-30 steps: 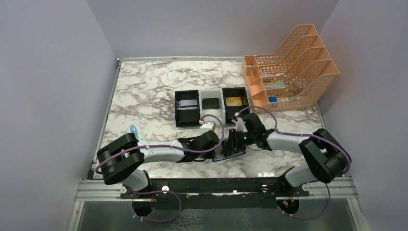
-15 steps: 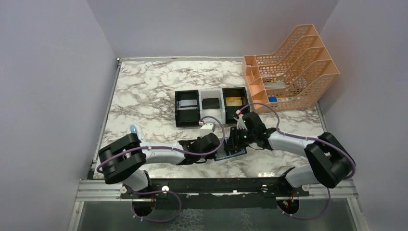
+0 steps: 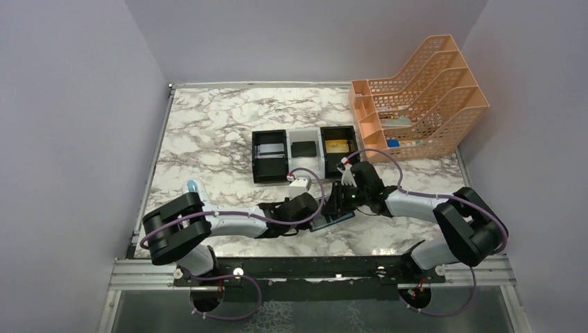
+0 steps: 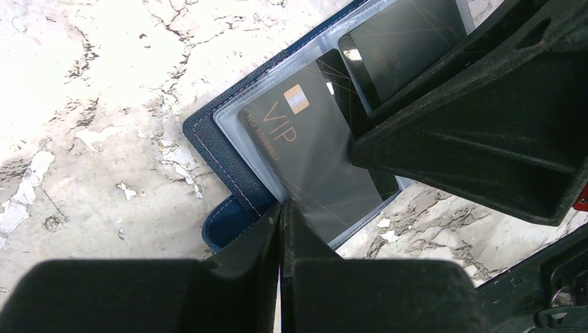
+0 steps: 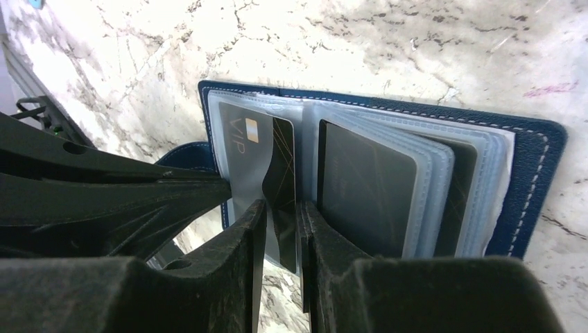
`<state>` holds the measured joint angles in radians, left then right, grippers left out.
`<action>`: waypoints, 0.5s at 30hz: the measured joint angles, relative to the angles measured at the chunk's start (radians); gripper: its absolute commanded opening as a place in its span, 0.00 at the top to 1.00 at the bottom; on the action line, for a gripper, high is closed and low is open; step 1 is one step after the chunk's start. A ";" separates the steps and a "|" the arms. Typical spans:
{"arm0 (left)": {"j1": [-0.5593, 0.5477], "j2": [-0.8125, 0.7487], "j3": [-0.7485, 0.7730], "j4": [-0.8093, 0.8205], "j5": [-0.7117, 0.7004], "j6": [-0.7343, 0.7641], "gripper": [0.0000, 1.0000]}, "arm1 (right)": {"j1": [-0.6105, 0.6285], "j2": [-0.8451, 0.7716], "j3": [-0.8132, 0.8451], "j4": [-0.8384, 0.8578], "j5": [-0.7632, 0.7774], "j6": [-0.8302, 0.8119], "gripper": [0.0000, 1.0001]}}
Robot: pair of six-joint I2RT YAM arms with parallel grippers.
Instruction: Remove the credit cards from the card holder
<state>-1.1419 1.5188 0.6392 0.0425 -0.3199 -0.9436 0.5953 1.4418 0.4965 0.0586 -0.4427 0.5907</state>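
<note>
The navy card holder (image 3: 333,220) lies open on the marble between my two grippers. In the left wrist view its clear pockets show a black VIP credit card (image 4: 305,152) and another black card (image 4: 402,41). My left gripper (image 4: 283,211) is shut on the near edge of a clear pocket leaf, beside the navy cover (image 4: 215,149). My right gripper (image 5: 281,208) stands slightly open, astride the lower edge of the VIP card (image 5: 277,159). That card rests against the right finger, with a gap on its other side. More dark cards (image 5: 364,187) sit in the right-hand pockets.
Behind the holder stands a row of three small trays: a black one (image 3: 270,156) with a silver card, a pale one (image 3: 304,135) with a black card, and a black one (image 3: 338,132) with a gold card. A peach mesh file rack (image 3: 416,97) fills the back right.
The right gripper's jaws have narrowed around the VIP card. The left arm has edged right, and the holder has shifted slightly with it.
</note>
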 measured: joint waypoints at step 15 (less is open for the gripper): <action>-0.004 0.007 0.007 -0.015 -0.017 -0.009 0.97 | -0.095 0.006 -0.075 0.087 -0.193 0.017 0.94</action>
<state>-1.1461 1.5257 0.6460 0.0273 -0.3370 -0.9527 0.5007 1.4479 0.4217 0.1452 -0.6361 0.6079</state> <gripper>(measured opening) 0.043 0.115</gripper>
